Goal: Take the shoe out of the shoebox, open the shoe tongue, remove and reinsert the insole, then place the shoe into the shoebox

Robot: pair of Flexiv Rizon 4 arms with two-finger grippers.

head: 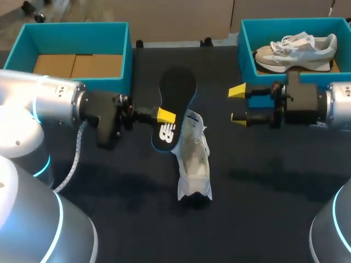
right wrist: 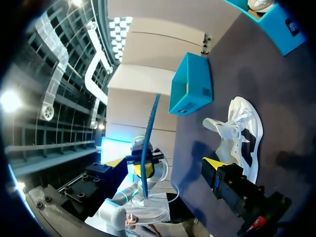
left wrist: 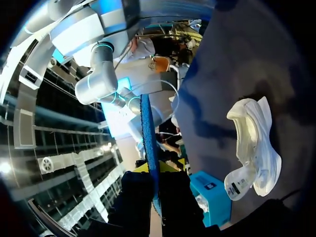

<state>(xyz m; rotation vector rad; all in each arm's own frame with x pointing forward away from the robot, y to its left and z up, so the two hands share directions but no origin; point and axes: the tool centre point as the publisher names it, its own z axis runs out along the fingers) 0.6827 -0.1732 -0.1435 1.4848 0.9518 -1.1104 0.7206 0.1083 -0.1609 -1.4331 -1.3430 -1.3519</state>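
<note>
My left gripper [head: 165, 116] is shut on a black insole [head: 178, 87] with a white logo and holds it above the table. In the left wrist view the insole [left wrist: 148, 143] stands edge-on between the fingers [left wrist: 136, 190]. A white shoe [head: 195, 161] lies on the dark table just right of the insole, its tongue pulled open. The shoe [left wrist: 256, 148] lies off to the side of that gripper. My right gripper [head: 237, 104] hovers open and empty to the right of the shoe, in front of the right box. From the right wrist the shoe [right wrist: 240, 132] and the held insole [right wrist: 149, 133] lie ahead.
An empty teal shoebox [head: 123, 52] with a cardboard floor stands at the back left. A second teal box [head: 245, 52] at the back right holds another pale shoe [head: 299, 49]. The table [head: 263, 175] in front of both grippers is bare except for the white shoe.
</note>
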